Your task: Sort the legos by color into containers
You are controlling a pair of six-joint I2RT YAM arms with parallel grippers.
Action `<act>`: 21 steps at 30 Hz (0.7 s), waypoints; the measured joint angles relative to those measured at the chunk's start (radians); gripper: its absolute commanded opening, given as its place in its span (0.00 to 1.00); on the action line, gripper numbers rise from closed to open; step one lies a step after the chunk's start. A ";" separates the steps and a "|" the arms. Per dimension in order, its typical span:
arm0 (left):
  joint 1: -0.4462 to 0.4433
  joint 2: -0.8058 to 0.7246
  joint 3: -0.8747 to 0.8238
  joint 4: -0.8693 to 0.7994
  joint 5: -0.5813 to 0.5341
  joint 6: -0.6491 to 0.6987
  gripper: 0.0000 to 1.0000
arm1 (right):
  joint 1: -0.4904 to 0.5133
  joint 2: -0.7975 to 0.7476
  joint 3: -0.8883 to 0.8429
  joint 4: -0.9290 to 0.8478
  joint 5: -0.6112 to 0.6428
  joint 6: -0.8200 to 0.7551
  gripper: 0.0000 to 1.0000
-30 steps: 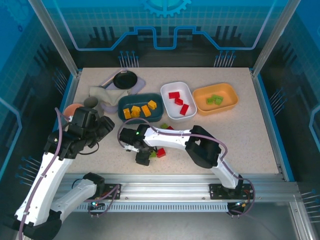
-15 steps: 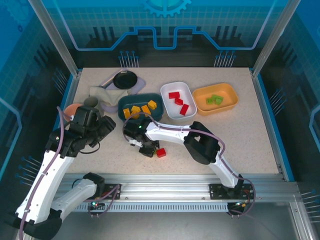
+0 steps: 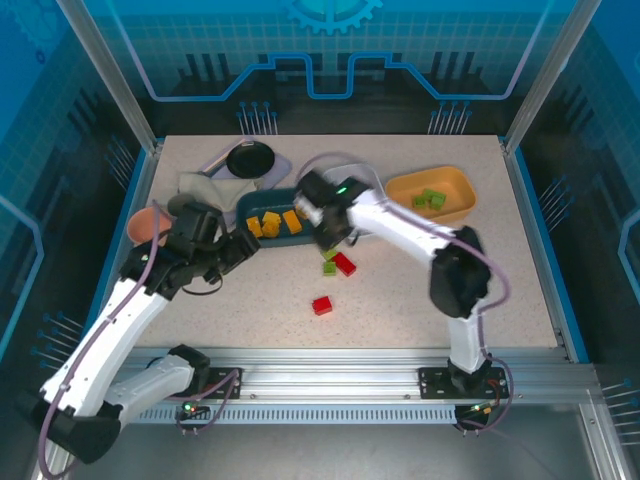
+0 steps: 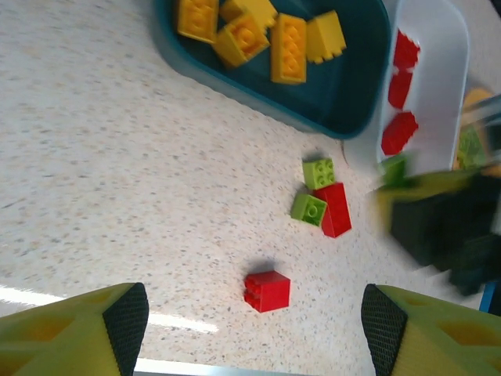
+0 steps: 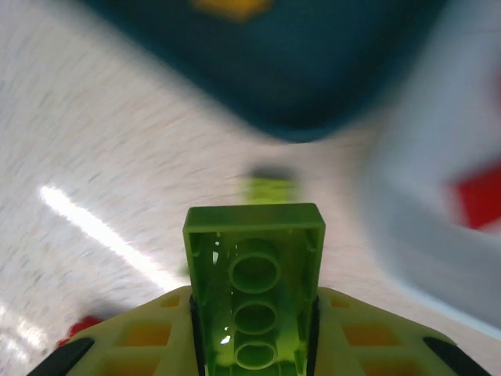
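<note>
Green lego [image 5: 254,290] farther back, apparently aloft

On the speckled table [image 3: 520,290] a black round pan [image 3: 250,158] stands far left (a pink cup [image 3: 146,222] nearer).

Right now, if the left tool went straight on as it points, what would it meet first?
Probably the lone red brick, just ahead of the open left tool; depth is unclear, so perhaps the table first.
</note>
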 measured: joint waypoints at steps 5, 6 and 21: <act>-0.086 0.148 0.065 0.084 0.028 0.043 0.76 | -0.301 -0.103 -0.001 0.015 0.018 0.064 0.32; -0.102 0.182 0.087 0.100 0.036 0.052 0.76 | -0.354 -0.097 -0.003 0.017 0.017 0.076 0.32; -0.204 0.557 0.313 0.207 0.126 0.169 0.75 | -0.544 0.383 0.294 -0.048 0.012 0.100 0.49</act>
